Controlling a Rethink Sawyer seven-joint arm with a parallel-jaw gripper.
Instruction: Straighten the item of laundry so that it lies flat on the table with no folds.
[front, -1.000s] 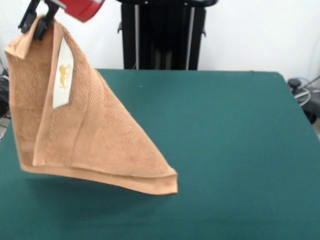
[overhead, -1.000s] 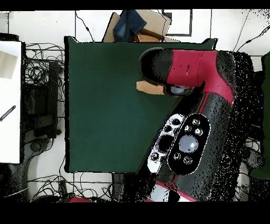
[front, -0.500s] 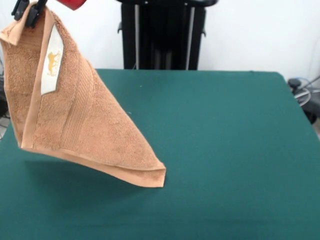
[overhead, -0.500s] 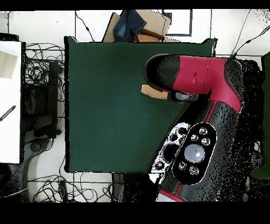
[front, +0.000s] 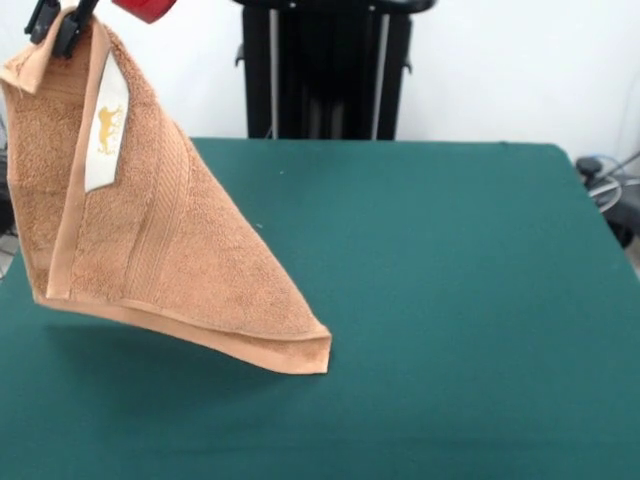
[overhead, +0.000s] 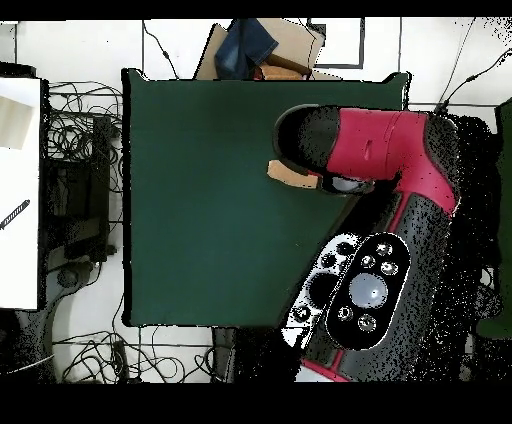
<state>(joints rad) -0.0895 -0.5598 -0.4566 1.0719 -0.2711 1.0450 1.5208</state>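
The tan terry towel (front: 150, 250) hangs in the air by one corner at the front view's top left. It is folded into a triangle with a white tag (front: 107, 130) showing. Its lowest corner reaches down toward the green table (front: 450, 300); I cannot tell if it touches. My gripper (front: 60, 22) is shut on the towel's top corner. In the overhead view only a small strip of the towel (overhead: 290, 174) shows under the red and black arm (overhead: 385, 150), over the table (overhead: 200, 200). The gripper itself is hidden there.
The black pedestal (front: 325, 70) stands behind the table's far edge. In the overhead view a cardboard box (overhead: 265, 48) with dark cloth lies beyond one table edge, cables (overhead: 85, 130) lie on the floor, and a white surface (overhead: 20, 190) stands at the left.
A second ago the gripper moved up and to the front view's left with the towel, lifting its lower corner toward the left. In the last half second almost nothing moved.
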